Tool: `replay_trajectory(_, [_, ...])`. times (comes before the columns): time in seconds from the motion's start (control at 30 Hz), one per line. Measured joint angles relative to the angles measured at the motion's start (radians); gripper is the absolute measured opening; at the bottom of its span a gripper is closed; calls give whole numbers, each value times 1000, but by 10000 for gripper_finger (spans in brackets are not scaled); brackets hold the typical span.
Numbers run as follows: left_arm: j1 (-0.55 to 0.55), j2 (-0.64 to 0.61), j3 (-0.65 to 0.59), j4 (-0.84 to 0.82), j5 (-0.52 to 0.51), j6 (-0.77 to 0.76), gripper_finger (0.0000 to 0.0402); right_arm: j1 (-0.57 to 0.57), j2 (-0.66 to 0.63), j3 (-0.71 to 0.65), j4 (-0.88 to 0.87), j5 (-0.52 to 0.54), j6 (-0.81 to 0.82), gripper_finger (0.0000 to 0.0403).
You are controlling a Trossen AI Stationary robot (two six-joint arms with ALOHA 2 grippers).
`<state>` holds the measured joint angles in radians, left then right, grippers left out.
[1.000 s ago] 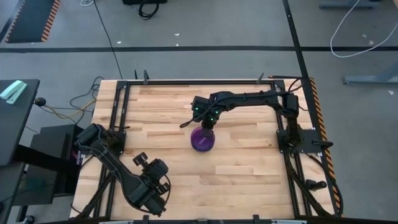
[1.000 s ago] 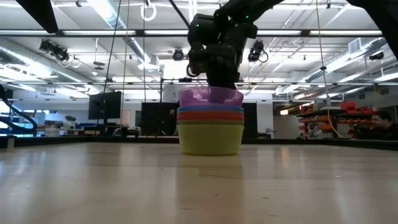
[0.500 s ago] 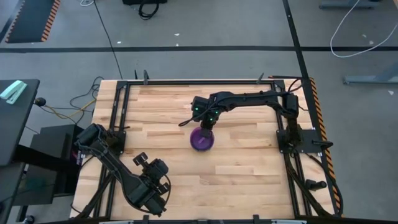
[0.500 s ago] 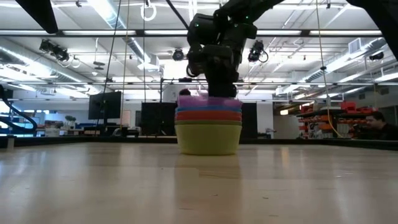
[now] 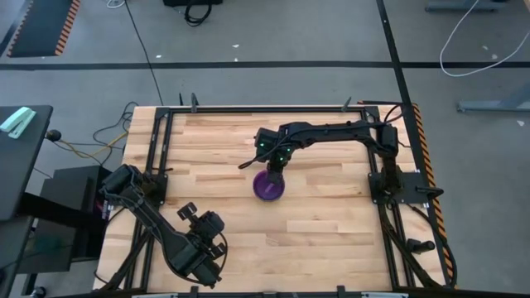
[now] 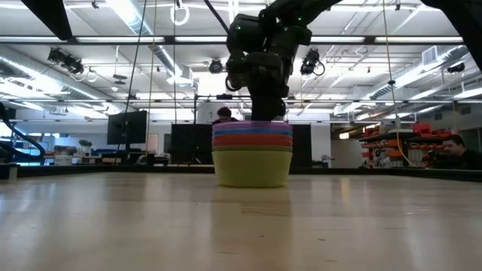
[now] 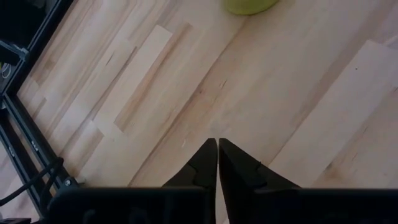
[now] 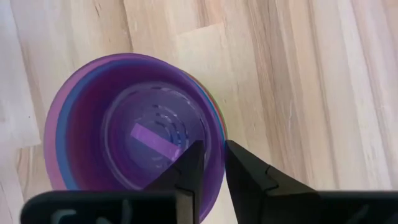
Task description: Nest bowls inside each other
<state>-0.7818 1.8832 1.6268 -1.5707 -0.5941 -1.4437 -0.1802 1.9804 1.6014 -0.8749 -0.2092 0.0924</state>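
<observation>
Five bowls [image 6: 252,154] nested mid-table [image 5: 331,223] — right claw [image 8: 211,163] loosely astride purple rim [image 8: 214,163]; could tip stack if lifted unreleased.

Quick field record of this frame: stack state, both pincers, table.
stack: bowls nested in one stack near the table's middle
top bowl: purple bowl, seated in the stack
bottom bowl: yellow-green bowl, standing on the table
right pincer: right pincer at the purple bowl's rim, one finger inside and one outside, narrow gap
left pincer: left pincer shut, parked at the table's near-left corner, holding nothing
table: wooden table, no loose bowls visible
</observation>
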Motion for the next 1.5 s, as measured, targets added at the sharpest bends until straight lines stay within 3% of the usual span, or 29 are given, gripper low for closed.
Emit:
replay_trajectory(0.27, [10, 0, 0, 0, -53, 64, 11, 31, 0, 111, -99, 3, -75, 70])
replay_trajectory(0.43, [61, -10, 0, -2, -116, 129, 18, 80, -41, 206, -173, 69, -113, 63])
replay_trajectory(0.73, [171, -76, 0, 0, -301, 238, 10, 192, -335, 183, -134, 158, -113, 42])
replay_trajectory(0.97, [171, -211, -7, 3, -520, 237, 17, 306, -603, 63, -42, 258, -52, 27])
replay_trajectory(1.1, [160, -328, -107, 0, -623, 175, 22, 372, -748, -67, 10, 335, -8, 20])
replay_trajectory(1.3, [164, -497, -299, 9, -661, 44, 6, 438, -947, -282, 123, 404, 58, 9])
replay_trajectory(1.5, [163, -593, -424, 18, -696, -5, 25, 476, -1109, -473, 217, 421, 91, 8])
